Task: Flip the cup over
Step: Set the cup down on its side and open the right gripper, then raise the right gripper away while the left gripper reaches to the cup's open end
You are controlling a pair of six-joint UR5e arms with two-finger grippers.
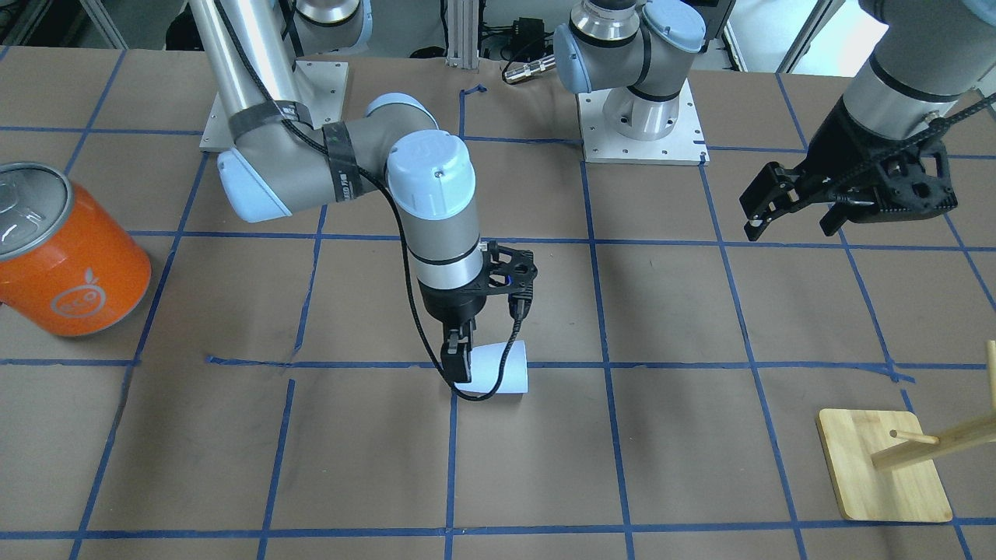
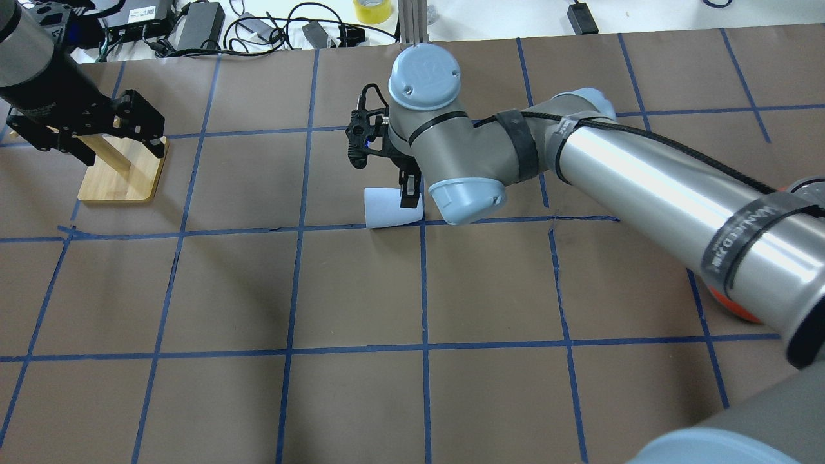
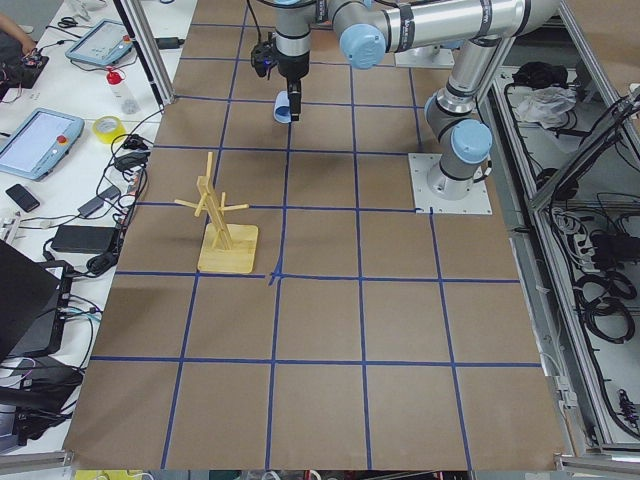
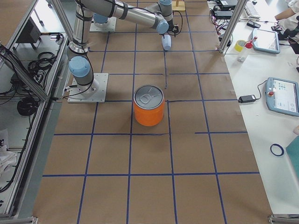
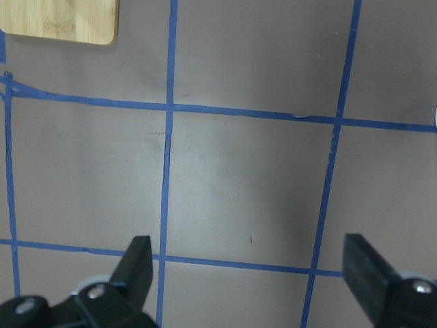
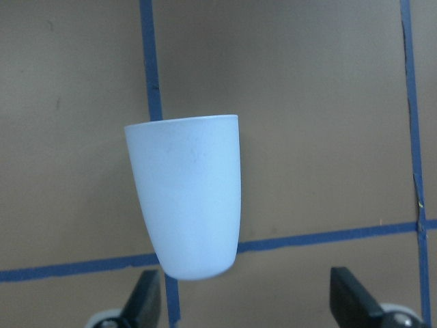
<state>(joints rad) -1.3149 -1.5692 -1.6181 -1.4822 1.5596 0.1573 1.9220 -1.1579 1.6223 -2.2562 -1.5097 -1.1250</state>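
Observation:
The pale blue-white cup [image 1: 504, 369] lies on its side on the brown table, near a blue tape crossing. It also shows in the overhead view [image 2: 385, 208] and the right wrist view [image 6: 188, 195]. There its rounded base points toward the camera and its rim points away. My right gripper [image 1: 461, 365] is down over the cup's base end. Its fingers [image 6: 145, 301] stand part open above the base, not touching it. My left gripper [image 1: 794, 222] is open and empty, held high above bare table.
A large orange can [image 1: 70, 257] with a silver top stands on the robot's right side of the table. The wooden peg rack [image 1: 879, 467] stands on its left side. Blue tape lines grid the brown table [image 1: 700, 451]. Cables and devices lie past the far edge [image 2: 193, 26].

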